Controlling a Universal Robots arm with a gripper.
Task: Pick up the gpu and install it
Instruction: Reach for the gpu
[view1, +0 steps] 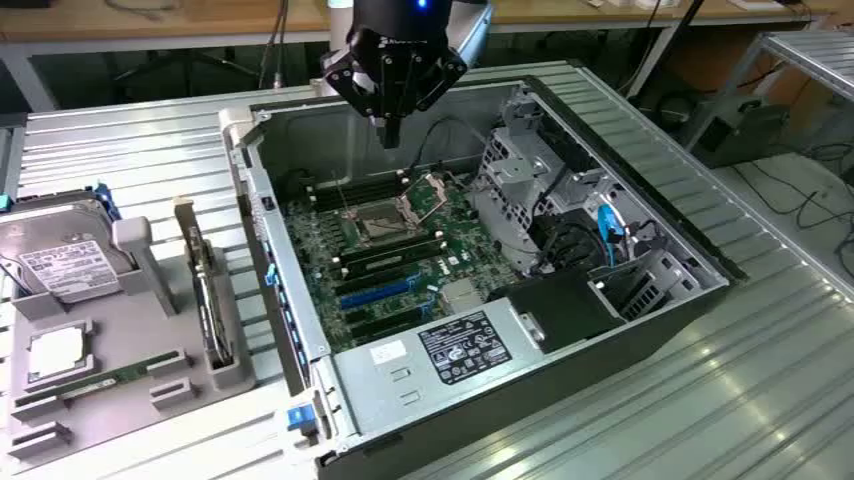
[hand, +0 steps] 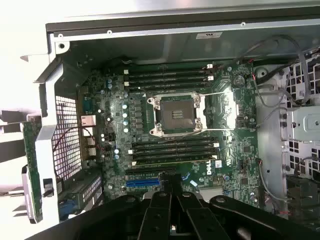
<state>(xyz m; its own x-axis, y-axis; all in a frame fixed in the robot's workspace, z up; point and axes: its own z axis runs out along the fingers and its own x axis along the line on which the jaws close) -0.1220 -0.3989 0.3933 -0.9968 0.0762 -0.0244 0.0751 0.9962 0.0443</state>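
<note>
the gripper (view1: 390, 138) hangs over the far end of the open pc case (view1: 320, 140), above the motherboard (view1: 387, 250) and touching nothing. its fingers are pressed together into one narrow point, with nothing between them.

the gpu (view1: 203, 290) is well apart from the claw. it stands on edge in the grey holder (view1: 140, 255), just beside the case's outer wall on the exterior view's left, with its silver bracket at the far end. it is untouched and not yet in the machine.

the exterior view takes in the whole layout. the holder also carries a hard drive (view1: 60, 262) with a white label, a cpu chip (view1: 56, 352) and a ram stick (view1: 120, 375). the case lies on its side on a ribbed metal table (view1: 747, 400), with the power supply (view1: 461, 350) at its near end.

the wrist view looks straight down into the case past the dark closed fingers. it shows board detail the other view blurs: the open cpu socket (hand: 175, 115) with its metal frame, rows of black memory slots on either side of it, and a blue slot (hand: 142, 183) close to the fingertips. past the perforated wall of the case, a strip of green board shows outside; it appears to be the card's edge.
</note>
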